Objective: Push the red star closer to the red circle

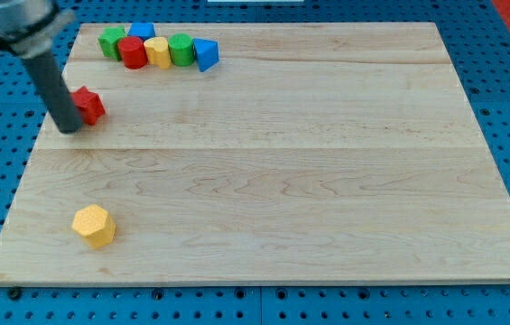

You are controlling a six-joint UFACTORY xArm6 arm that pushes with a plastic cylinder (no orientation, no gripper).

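The red star (89,105) lies on the wooden board near its left edge, below the cluster of blocks. My tip (68,128) rests on the board right against the star's lower left side. The red circle (133,51) stands in the cluster at the view's top left, up and to the right of the star, with a short gap of board between them.
The cluster also holds a green block (112,41), a blue block (142,32), a yellow block (157,52), a green cylinder (180,49) and a blue triangular block (206,55). A yellow hexagon (94,226) lies near the bottom left. The board (309,171) sits on a blue pegboard.
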